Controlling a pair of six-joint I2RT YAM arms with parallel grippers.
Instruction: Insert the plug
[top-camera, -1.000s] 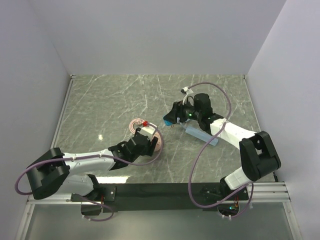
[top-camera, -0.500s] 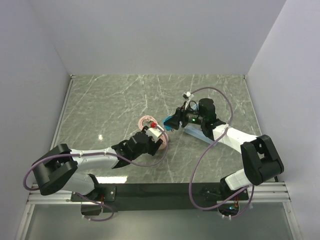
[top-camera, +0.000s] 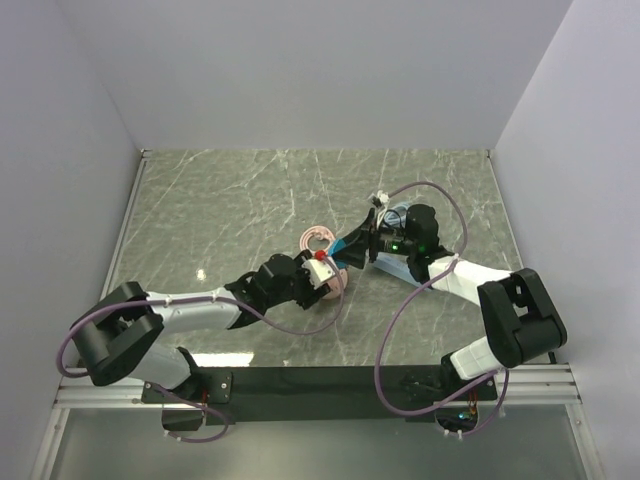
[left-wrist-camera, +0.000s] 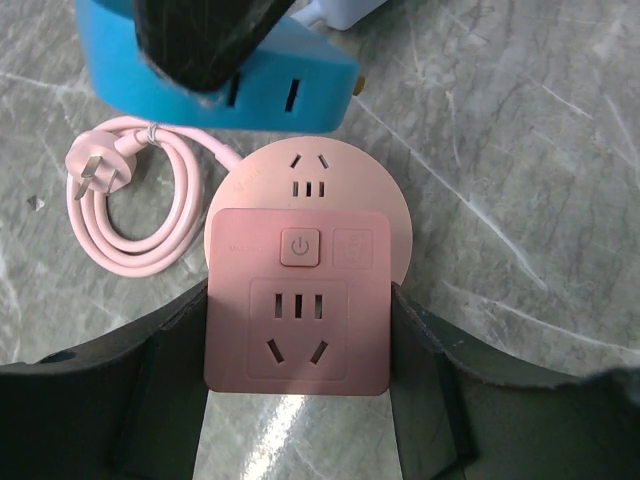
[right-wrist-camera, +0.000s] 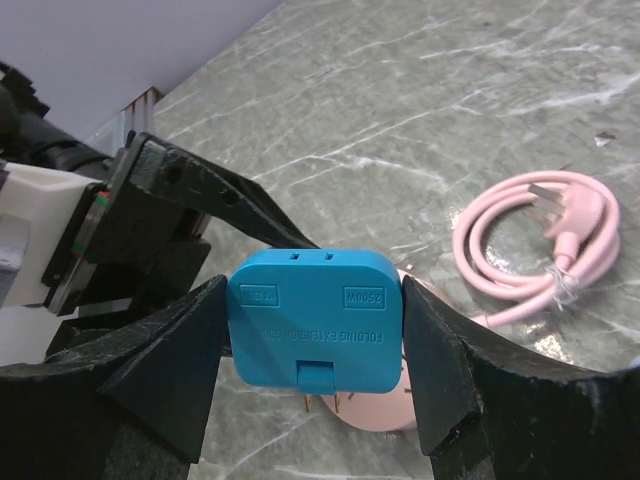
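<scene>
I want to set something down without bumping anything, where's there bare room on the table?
Bare marble: the far-left stretch of the table between the left wall and the coiled cord, and the far strip along the back wall. Crowded mid-table, where pink cube, plug and cord bunch together.

left arm (top-camera: 195, 303) lies low, stretched forward and right; left gripper (top-camera: 320, 270) is clamped on the sides of the cube (left-wrist-camera: 297, 300). right arm (top-camera: 460, 280) folds at the elbow and reaches left; right gripper (top-camera: 352, 248) is clamped on the plug (right-wrist-camera: 315, 335). the two grippers face each other, tips close together.
</scene>
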